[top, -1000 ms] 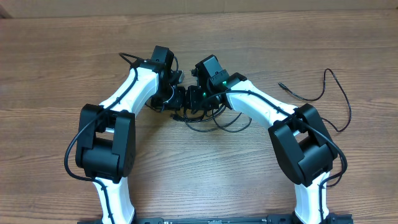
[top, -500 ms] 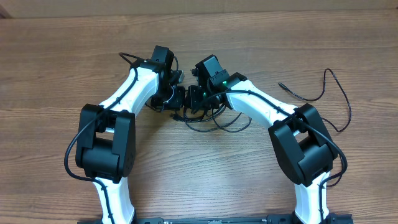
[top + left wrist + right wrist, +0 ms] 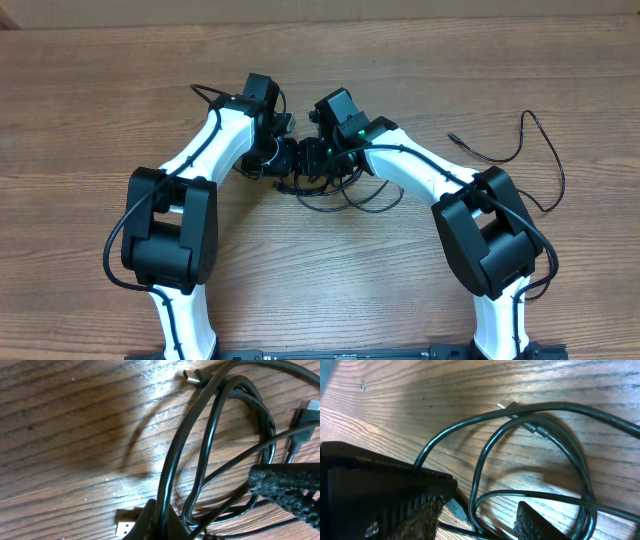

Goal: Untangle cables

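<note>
- Tangle of cables sat at the middle of the counter; one loose cord lay apart at 2 o'clock.
- Left jaws were pressed together, pinching a strand of the cables at 6 o'clock of the left wrist view.
- Right jaws were spread, with loops lying between them and a plug at 12 o'clock.

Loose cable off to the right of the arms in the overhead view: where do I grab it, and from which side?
Take the loose cable on the straight run just behind its plug, coming straight down with the right gripper, jaws across the cord. That end lies flat and alone, well apart from the tangle, so nothing should snag.
</note>
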